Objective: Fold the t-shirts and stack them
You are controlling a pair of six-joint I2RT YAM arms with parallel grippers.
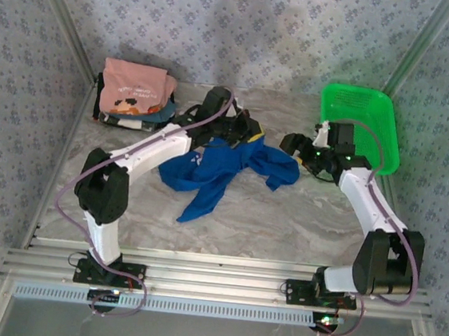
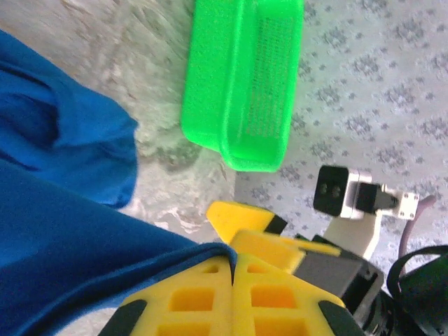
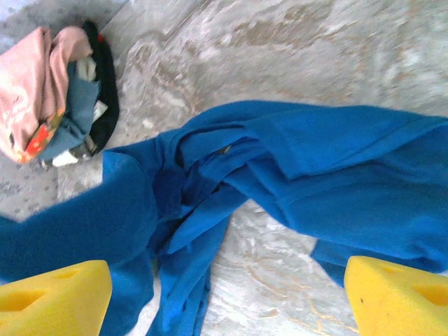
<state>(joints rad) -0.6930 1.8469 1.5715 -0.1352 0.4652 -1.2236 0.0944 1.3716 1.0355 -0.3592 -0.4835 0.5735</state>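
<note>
**Two pincers at one crumpled blue tee**

We see a green mesh basket (image 1: pixel 362 118) at the counter's (image 1: pixel 299 224) far right and a pile of tees (image 1: pixel 135 98), pink on top, at the far left. The left pincer (image 2: pixel 232 262) is pressed together, pinching the hem of the blue tee (image 1: pixel 224 172). The right pincer (image 3: pixel 224 294) hangs spread wide high above the counter. The tee lies mid-counter, its long axis running from near left to far right.
</note>
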